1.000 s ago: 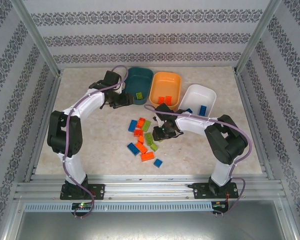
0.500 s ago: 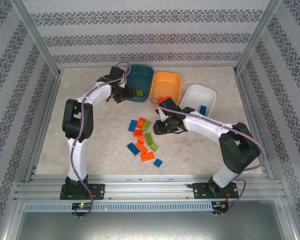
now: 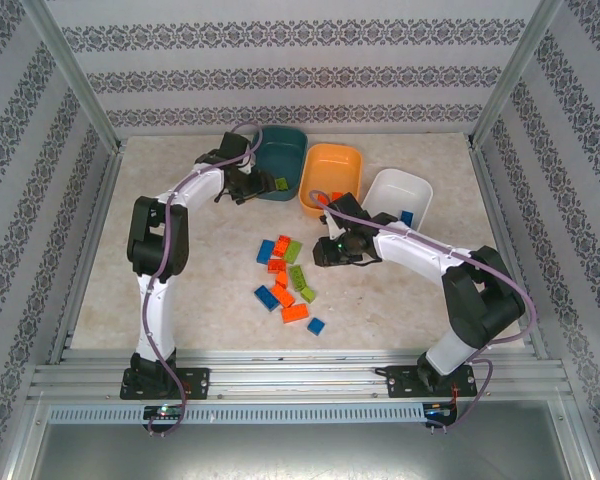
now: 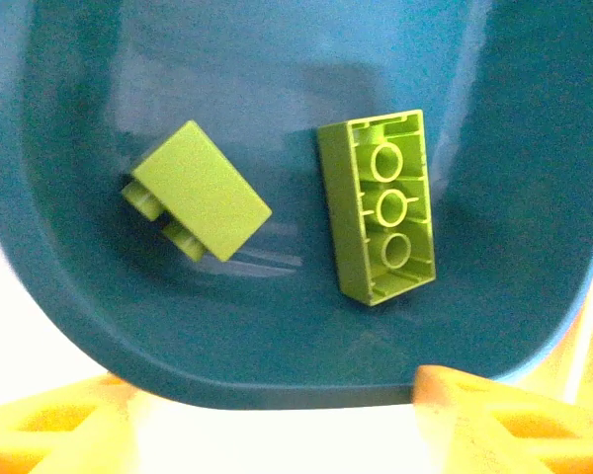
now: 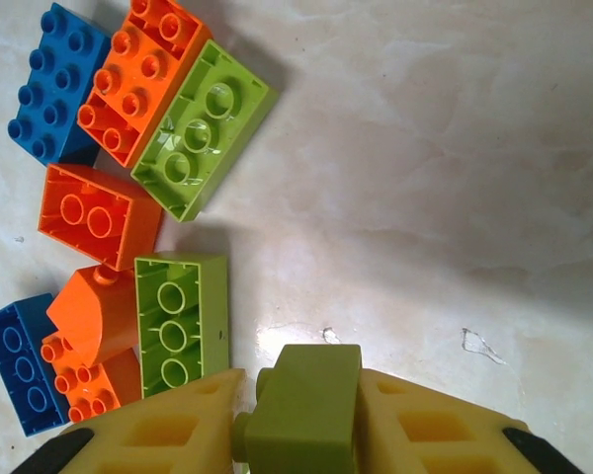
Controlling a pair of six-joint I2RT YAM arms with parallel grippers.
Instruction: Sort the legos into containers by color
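Note:
My left gripper [image 3: 252,187] hangs open over the near end of the dark teal container [image 3: 285,150], its yellow fingers [image 4: 504,425] apart and holding nothing. Two lime green legos lie inside that container [image 4: 227,59]: a short one [image 4: 200,190] on its side and a long one [image 4: 378,205] with its underside up. My right gripper [image 3: 332,250] is shut on a small lime green lego [image 5: 304,410], lifted above the table beside the pile of loose legos [image 3: 285,275]. The orange container [image 3: 335,165] and the white container [image 3: 400,190] stand to the right of the teal one.
The pile holds blue [image 5: 54,84], orange [image 5: 143,79] and lime green [image 5: 178,321] bricks in the table's middle. A blue brick [image 3: 407,218] lies in the white tray. Patterned walls and metal posts enclose the table.
My left gripper moved over the teal tray and opened, with the green bricks already in it. My right gripper lifted away from the pile toward the trays with the green brick.

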